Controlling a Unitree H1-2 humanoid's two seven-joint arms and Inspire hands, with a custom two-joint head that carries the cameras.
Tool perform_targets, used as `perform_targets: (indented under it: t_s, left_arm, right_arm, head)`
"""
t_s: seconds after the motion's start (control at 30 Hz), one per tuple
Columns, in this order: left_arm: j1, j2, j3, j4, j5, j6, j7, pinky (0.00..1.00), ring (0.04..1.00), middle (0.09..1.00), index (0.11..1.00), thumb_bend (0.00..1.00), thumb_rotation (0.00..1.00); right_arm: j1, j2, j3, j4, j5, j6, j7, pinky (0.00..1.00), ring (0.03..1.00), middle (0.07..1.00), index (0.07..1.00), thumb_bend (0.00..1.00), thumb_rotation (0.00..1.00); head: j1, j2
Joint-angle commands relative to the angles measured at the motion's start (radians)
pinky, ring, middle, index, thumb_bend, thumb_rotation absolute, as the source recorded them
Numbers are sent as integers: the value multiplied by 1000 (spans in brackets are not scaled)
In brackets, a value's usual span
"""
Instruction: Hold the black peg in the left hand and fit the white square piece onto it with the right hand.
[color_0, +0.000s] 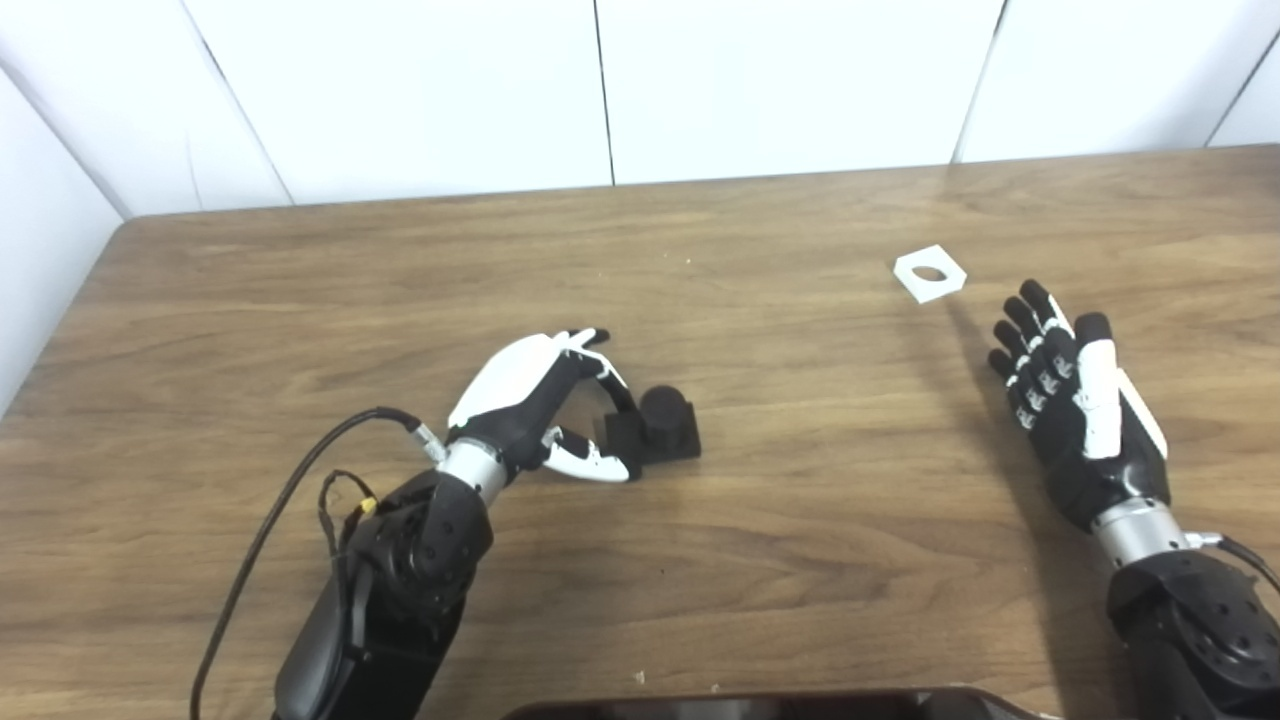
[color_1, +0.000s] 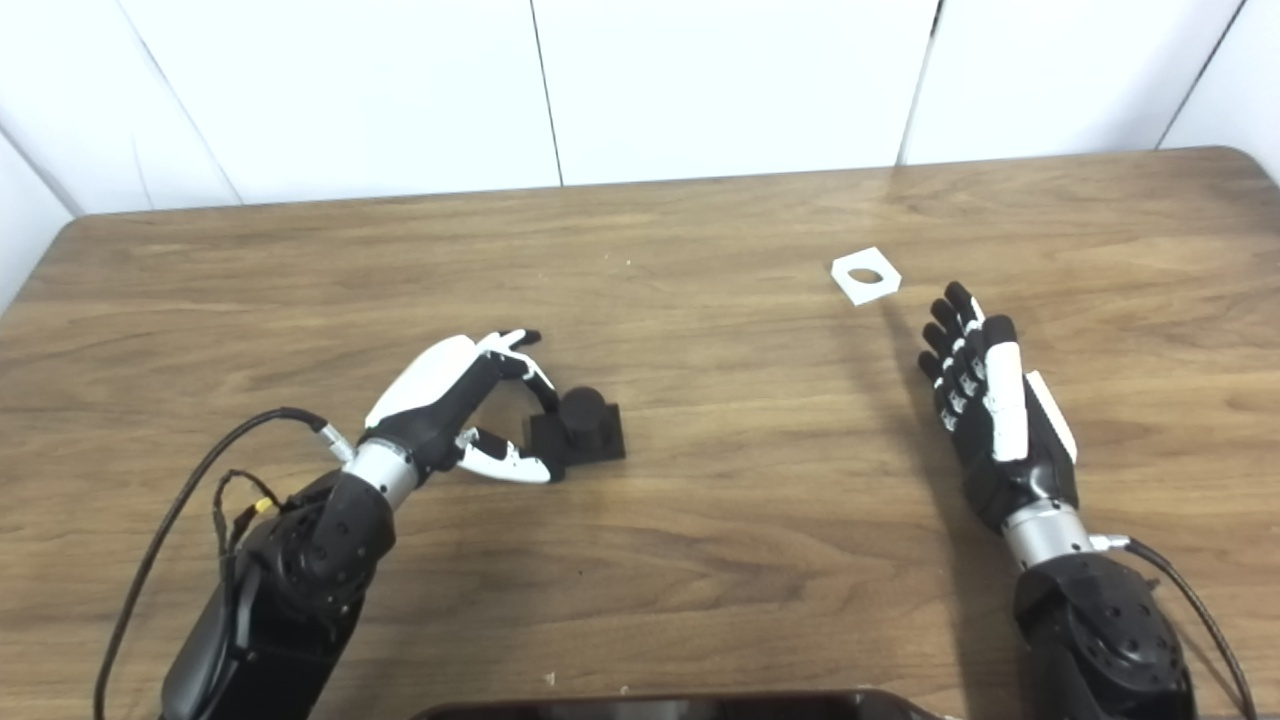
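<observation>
The black peg, a short round post on a square base, stands on the wooden table near the middle. My left hand lies just left of it, fingers curled over the base's far left corner and thumb against its near left corner, not yet gripping the base. The peg rests on the table. The white square piece, flat with a round hole, lies at the far right. My right hand hovers a little nearer than it, open with fingers stretched out and nothing in it.
White wall panels rise behind the table's far edge. The table's left edge and rounded far-left corner show. A dark object's rim runs along the bottom edge. A black cable trails from the left wrist.
</observation>
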Motion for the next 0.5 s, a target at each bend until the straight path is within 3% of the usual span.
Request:
perform_targets:
  t_s: [0.0, 0.47]
  left_arm:
    - [-18, 4, 0, -46, 18, -5, -12, 1000, 1000, 963, 494, 494, 73]
    - [30, 4, -10, -99, 27, -9, -53, 1000, 1000, 952, 494, 493, 75]
  right_arm:
    - [-21, -3, -1, -40, 2, -10, -2, 1000, 1000, 1000, 1000, 599, 1000]
    - [-19, -5, -1, -45, 8, 1, 0, 1000, 1000, 1000, 1000, 616, 1000]
  head:
    - [1, 2]
    - [1, 8]
